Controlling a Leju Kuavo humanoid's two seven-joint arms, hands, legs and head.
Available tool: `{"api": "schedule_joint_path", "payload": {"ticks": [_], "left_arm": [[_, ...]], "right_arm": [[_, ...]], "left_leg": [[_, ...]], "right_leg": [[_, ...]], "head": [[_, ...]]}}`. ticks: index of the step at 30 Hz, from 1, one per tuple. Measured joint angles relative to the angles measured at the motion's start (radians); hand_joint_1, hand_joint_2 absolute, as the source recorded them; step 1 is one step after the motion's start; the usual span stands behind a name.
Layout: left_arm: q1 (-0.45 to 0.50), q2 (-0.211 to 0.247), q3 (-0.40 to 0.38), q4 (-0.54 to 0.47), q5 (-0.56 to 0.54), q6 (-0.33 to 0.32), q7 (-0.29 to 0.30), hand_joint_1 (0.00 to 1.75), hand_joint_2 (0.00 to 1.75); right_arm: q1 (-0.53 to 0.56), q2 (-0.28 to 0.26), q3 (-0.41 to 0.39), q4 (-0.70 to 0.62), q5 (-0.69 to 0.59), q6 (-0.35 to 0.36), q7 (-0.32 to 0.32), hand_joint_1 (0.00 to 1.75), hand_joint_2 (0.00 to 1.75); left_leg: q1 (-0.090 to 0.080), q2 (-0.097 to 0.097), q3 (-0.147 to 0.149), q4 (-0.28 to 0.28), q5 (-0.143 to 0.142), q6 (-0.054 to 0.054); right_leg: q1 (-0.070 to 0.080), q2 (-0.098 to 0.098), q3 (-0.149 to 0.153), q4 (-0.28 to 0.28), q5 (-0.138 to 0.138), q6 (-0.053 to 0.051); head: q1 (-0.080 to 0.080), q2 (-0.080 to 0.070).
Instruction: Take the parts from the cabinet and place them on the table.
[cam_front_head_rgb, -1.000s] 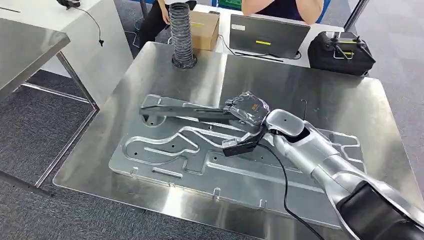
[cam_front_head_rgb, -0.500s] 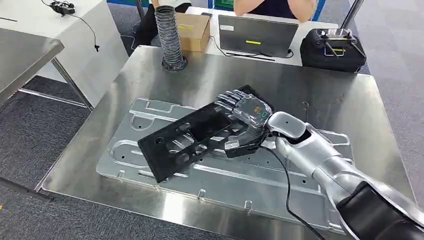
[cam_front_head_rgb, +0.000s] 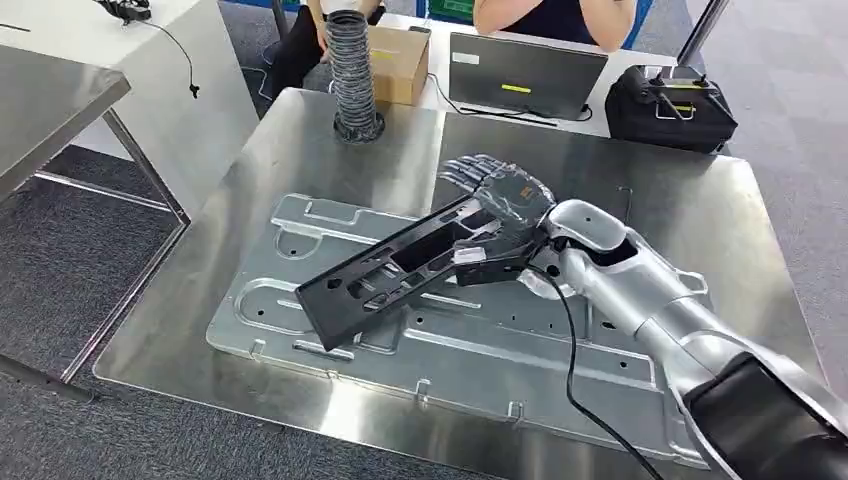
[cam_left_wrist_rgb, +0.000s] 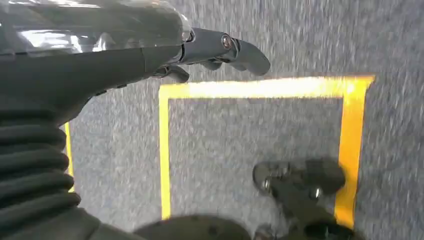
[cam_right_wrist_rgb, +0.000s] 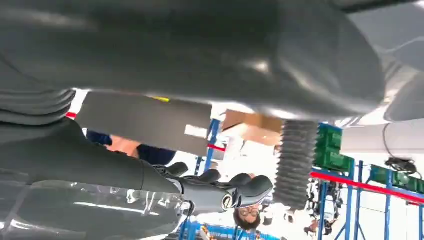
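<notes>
A long flat black part with cut-outs (cam_front_head_rgb: 400, 268) lies slanted over a large stamped silver panel (cam_front_head_rgb: 480, 350) on the steel table (cam_front_head_rgb: 300, 140). My right hand (cam_front_head_rgb: 497, 205) has let go of the part and is open over its far right end, with the fingers (cam_front_head_rgb: 468, 172) stretched out past its edge. The part's near left end is over the panel, and I cannot tell whether it touches. In the right wrist view the fingers (cam_right_wrist_rgb: 220, 186) reach out straight. In the left wrist view my left hand (cam_left_wrist_rgb: 220, 47) hangs over grey carpet and holds nothing.
At the table's far edge stands a ribbed grey hose (cam_front_head_rgb: 352, 75). Behind it are a cardboard box (cam_front_head_rgb: 402, 62), a laptop (cam_front_head_rgb: 525, 72) and a black case (cam_front_head_rgb: 670, 105), with a person (cam_front_head_rgb: 540, 15) seated beyond. Another steel table (cam_front_head_rgb: 50, 100) stands at the left.
The black part swung from edge-on to lying broad over the panel. My right hand has shifted slightly farther back and to the right.
</notes>
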Motion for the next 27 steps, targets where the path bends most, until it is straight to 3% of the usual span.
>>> {"api": "schedule_joint_path", "payload": {"ticks": [2, 3, 6, 7, 8, 10, 12, 13, 14, 15, 17, 18, 19, 22, 23, 24, 25, 27], "left_arm": [[0.0, -0.003, 0.002, 0.0, 0.002, 0.0, 0.0, 0.0, 0.0], [0.0, -0.003, 0.003, 0.0, 0.005, -0.002, -0.002, 0.0, 0.0], [0.003, -0.003, 0.01, 0.0, 0.011, -0.008, -0.003, 0.0, 0.0], [0.005, -0.003, 0.011, 0.0, 0.014, -0.013, 0.002, 0.0, 0.0], [0.005, -0.003, 0.014, 0.0, 0.018, -0.018, 0.005, 0.0, 0.0], [0.006, -0.003, 0.017, 0.0, 0.019, -0.026, 0.013, 0.0, 0.0], [0.008, -0.003, 0.019, 0.0, 0.019, -0.032, 0.019, 0.0, 0.0], [0.01, -0.003, 0.021, 0.0, 0.019, -0.034, 0.02, 0.0, 0.0], [0.012, -0.003, 0.024, 0.0, 0.019, -0.035, 0.021, 0.0, 0.0], [0.011, -0.003, 0.026, 0.0, 0.019, -0.035, 0.021, 0.0, 0.0], [0.011, -0.003, 0.031, 0.0, 0.019, -0.037, 0.021, 0.0, 0.0], [0.012, -0.003, 0.032, 0.0, 0.019, -0.037, 0.021, 0.0, 0.0], [0.014, -0.003, 0.033, 0.0, 0.019, -0.039, 0.021, 0.0, 0.0], [0.018, -0.004, 0.034, 0.0, 0.016, -0.044, 0.021, 0.0, 0.0], [0.018, -0.004, 0.034, 0.0, 0.016, -0.046, 0.021, 0.0, 0.0], [0.016, -0.005, 0.034, 0.0, 0.016, -0.047, 0.021, 0.0, 0.0], [0.013, -0.005, 0.034, 0.0, 0.015, -0.047, 0.021, 0.0, 0.0], [0.009, -0.005, 0.034, 0.0, 0.011, -0.051, 0.021, 0.0, 0.0]], "right_arm": [[-0.037, -0.015, -0.011, -0.025, 0.016, 0.014, 0.019, 0.0, 0.0], [-0.054, -0.029, -0.017, -0.036, 0.024, 0.022, 0.031, 0.0, 0.0], [-0.1, -0.082, -0.032, -0.086, 0.04, 0.047, 0.06, 0.0, 0.0], [-0.114, -0.1, -0.039, -0.105, 0.039, 0.058, 0.071, 0.0, 0.0], [-0.13, -0.116, -0.048, -0.126, 0.036, 0.074, 0.081, 0.0, 0.0], [-0.171, -0.174, -0.07, -0.182, 0.019, 0.11, 0.107, 0.0, 0.0], [-0.213, -0.24, -0.095, -0.238, -0.008, 0.146, 0.127, 0.0, 0.0], [-0.225, -0.268, -0.104, -0.264, -0.026, 0.159, 0.136, 0.0, 0.0], [-0.235, -0.309, -0.115, -0.293, -0.052, 0.166, 0.149, 0.0, 0.0], [-0.241, -0.348, -0.128, -0.324, -0.073, 0.168, 0.156, 0.0, 0.0], [-0.242, -0.449, -0.168, -0.394, -0.136, 0.164, 0.162, 0.0, 0.0], [-0.232, -0.501, -0.192, -0.43, -0.161, 0.157, 0.162, 0.0, 0.0], [-0.214, -0.548, -0.214, -0.459, -0.179, 0.139, 0.165, 0.0, 0.0], [-0.063, -0.671, -0.323, -0.546, -0.215, 0.05, 0.174, 0.0, 0.0], [-0.014, -0.705, -0.364, -0.574, -0.216, 0.037, 0.173, 0.0, 0.0], [0.021, -0.73, -0.398, -0.592, -0.211, 0.036, 0.175, 0.0, 0.0], [0.047, -0.75, -0.432, -0.607, -0.201, 0.038, 0.18, 0.0, 0.0], [0.12, -0.777, -0.491, -0.629, -0.176, 0.031, 0.191, 0.0, 0.0]], "left_leg": [[0.0, 0.0, 0.001, 0.006, -0.004, -0.006], [-0.001, -0.001, -0.001, 0.007, -0.007, -0.01], [-0.003, -0.003, -0.006, 0.007, -0.005, -0.024], [-0.004, -0.003, -0.004, 0.005, -0.005, -0.029], [-0.004, -0.002, -0.01, 0.013, -0.016, -0.034], [-0.003, 0.0, -0.045, 0.107, -0.08, -0.038], [-0.001, 0.0, -0.121, 0.283, -0.162, -0.043], [-0.001, 0.0, -0.142, 0.331, -0.171, -0.043], [-0.001, 0.0, -0.143, 0.331, -0.156, -0.04], [-0.001, 0.0, -0.123, 0.286, -0.122, -0.037], [-0.002, -0.001, -0.039, 0.104, -0.025, -0.021], [-0.005, -0.003, -0.015, 0.041, -0.015, -0.013], [-0.007, -0.003, -0.004, 0.023, -0.018, -0.014], [-0.007, -0.005, 0.005, 0.019, -0.025, -0.006], [0.0, -0.003, 0.011, 0.003, -0.018, 0.005], [-0.001, -0.002, 0.013, -0.001, -0.014, 0.01], [-0.001, 0.0, 0.011, -0.002, -0.011, 0.014], [-0.004, 0.006, 0.008, -0.002, -0.009, 0.017]], "right_leg": [[-0.002, -0.004, 0.089, -0.187, 0.091, -0.004], [-0.001, -0.005, 0.113, -0.234, 0.083, -0.009], [0.011, -0.004, 0.108, -0.241, 0.084, -0.026], [0.011, -0.004, 0.108, -0.244, 0.087, -0.032], [-0.001, -0.007, 0.113, -0.253, 0.092, -0.041], [0.001, -0.01, 0.113, -0.253, 0.091, -0.053], [0.005, -0.012, 0.113, -0.252, 0.09, -0.055], [0.006, -0.013, 0.114, -0.252, 0.089, -0.055], [0.007, -0.012, 0.115, -0.251, 0.089, -0.055], [0.008, -0.013, 0.117, -0.25, 0.087, -0.053], [0.01, -0.014, 0.122, -0.248, 0.081, -0.047], [0.011, -0.02, 0.123, -0.248, 0.079, -0.042], [0.019, -0.021, 0.119, -0.244, 0.078, -0.038], [0.02, -0.023, 0.13, -0.256, 0.083, -0.022], [0.019, -0.022, 0.128, -0.251, 0.077, -0.016], [0.013, -0.016, 0.119, -0.23, 0.057, -0.01], [0.011, -0.012, 0.095, -0.176, 0.016, -0.005], [0.008, -0.008, 0.033, -0.026, -0.059, 0.005]], "head": [[0.0, 0.0], [0.0, 0.0], [0.0, 0.0], [0.0, 0.0], [0.0, 0.0], [0.0, 0.0], [0.0, 0.0], [0.0, 0.0], [0.0, 0.0], [0.0, 0.0], [0.0, 0.0], [0.0, 0.0], [0.0, 0.0], [0.0, 0.0], [0.0, 0.0], [0.0, 0.0], [0.0, 0.0], [0.0, 0.0]]}}
